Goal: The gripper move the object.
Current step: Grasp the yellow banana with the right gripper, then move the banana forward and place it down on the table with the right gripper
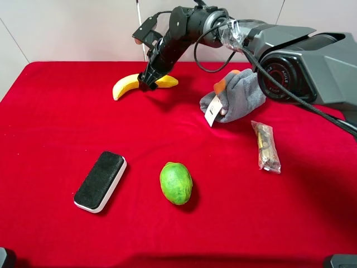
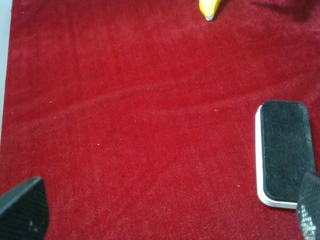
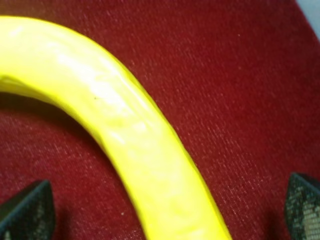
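Observation:
The yellow banana lies on the red cloth at the back, left of centre. My right gripper reaches across from the right and sits down over the banana's middle. In the right wrist view the banana fills the frame. It runs between the two black fingertips, which stand wide apart on either side, so the right gripper is open around it. My left gripper is open and empty above bare cloth. The banana's tip shows far ahead of it.
A black-topped white eraser lies front left. A round green fruit lies front centre. A grey cloth bundle with a white tag lies back right, and a clear wrapped packet lies right.

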